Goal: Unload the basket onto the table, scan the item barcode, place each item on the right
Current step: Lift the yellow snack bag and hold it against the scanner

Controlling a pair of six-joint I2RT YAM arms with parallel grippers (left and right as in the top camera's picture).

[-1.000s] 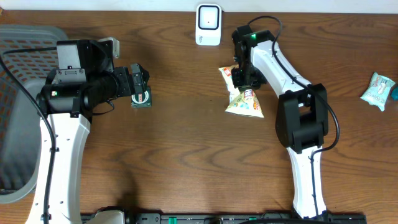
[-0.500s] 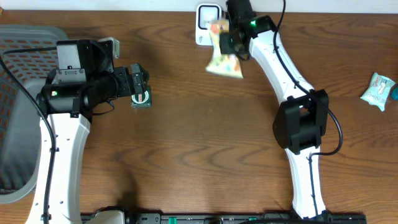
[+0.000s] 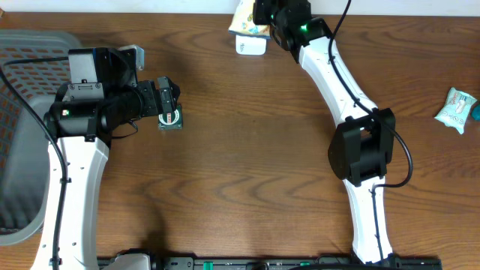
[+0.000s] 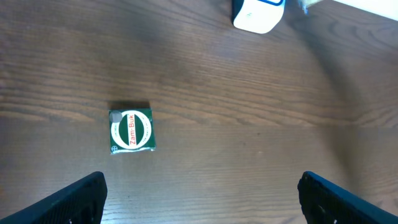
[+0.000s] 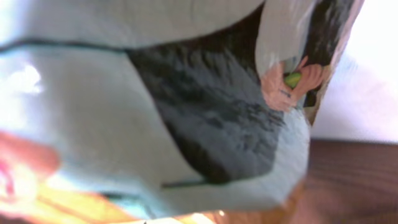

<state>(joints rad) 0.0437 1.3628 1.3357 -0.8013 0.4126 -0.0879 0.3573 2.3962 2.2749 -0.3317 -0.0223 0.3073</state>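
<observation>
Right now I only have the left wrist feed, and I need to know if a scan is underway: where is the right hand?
Observer: The right hand is at the far edge of the table, shut on a snack bag held over the white scanner.
Operator: Anything else waiting to be scanned?
Observer: A teal packet lies near the right edge, outside your view.

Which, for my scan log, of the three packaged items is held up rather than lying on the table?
The yellow snack bag, clamped in the right gripper over the white scanner. The green box and teal packet lie on the table.
</observation>
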